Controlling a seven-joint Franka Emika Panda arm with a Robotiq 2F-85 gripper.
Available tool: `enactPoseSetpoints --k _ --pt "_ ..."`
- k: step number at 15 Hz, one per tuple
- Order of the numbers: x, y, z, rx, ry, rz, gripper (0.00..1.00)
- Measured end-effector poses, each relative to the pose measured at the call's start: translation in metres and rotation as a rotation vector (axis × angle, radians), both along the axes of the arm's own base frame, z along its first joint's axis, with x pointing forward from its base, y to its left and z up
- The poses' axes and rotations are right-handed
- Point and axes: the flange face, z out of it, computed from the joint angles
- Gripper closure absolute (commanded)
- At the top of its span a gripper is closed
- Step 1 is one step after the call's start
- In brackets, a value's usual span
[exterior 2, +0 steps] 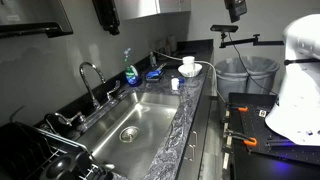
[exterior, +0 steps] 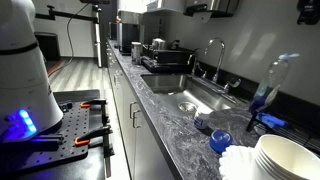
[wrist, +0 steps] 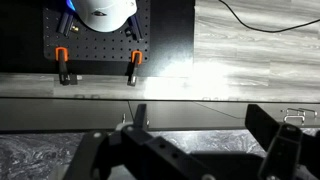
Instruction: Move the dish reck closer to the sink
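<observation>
The dish reck (exterior 2: 155, 73) is a low black wire rack with a blue piece. It stands on the grey marbled counter beyond the far end of the sink (exterior 2: 130, 120), next to a soap bottle. It also shows at the right of an exterior view (exterior: 268, 122), with the sink (exterior: 190, 95) and its curved faucet (exterior: 213, 55) to its left. My gripper (wrist: 200, 115) is open and empty. It hangs high over the counter edge, seen as a dark shape at the top of the second exterior view (exterior 2: 105, 12) (exterior: 222, 6), well away from the rack.
A dark tray with metal pots (exterior: 163, 60) stands at the sink's other end. A stack of white bowls (exterior: 285, 155) and a blue cup (exterior: 220, 140) sit near the rack. The robot base (wrist: 105, 10) and a black table with clamps lie across the aisle.
</observation>
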Motion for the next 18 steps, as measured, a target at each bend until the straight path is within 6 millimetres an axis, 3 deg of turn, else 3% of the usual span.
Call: enactPoseSetpoints --k 10,18 --pt "0.002 -0.005 0.0 -0.003 -0.004 -0.022 0.0" --pt "0.016 -0.059 0.001 0.007 -0.012 -0.26 0.0"
